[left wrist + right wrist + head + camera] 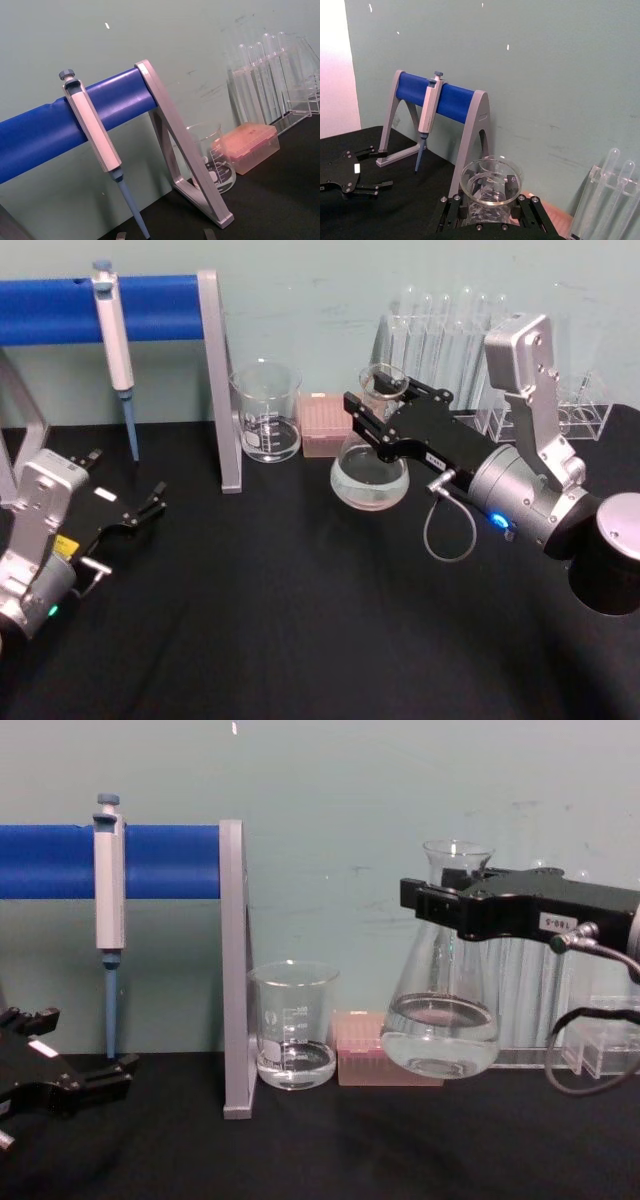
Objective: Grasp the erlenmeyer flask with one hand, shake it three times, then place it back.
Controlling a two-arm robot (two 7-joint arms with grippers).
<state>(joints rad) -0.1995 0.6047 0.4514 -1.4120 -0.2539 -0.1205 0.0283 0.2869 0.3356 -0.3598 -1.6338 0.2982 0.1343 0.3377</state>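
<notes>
- Head view: holds the flask by its neck in the right gripper, at about one o'clock over the table, with the fingers pinching the glass from both sides.
- Places a beaker at nine o'clock of the flask, a pink box between the two, and test tubes at one o'clock behind it.
- Rests the left gripper at eight o'clock, well apart from the flask, fingers spread around nothing.
- Left wrist view: looks past a pipette hanging on a blue stand toward the beaker and the pink box.
- Right wrist view: looks down on the flask's rim, seated between the black fingers, with the left gripper farther off on the table.
- Chest view: carries the flask at three o'clock, tilted a little, its base well clear of the table and the liquid pooled low inside.
- Progress, as a judgement: counts the grasp as done and the lift as done too.
- Cannot tell from these pictures how many of the three shakes are done.
- Leaves the setting down and the letting go to do.
</notes>
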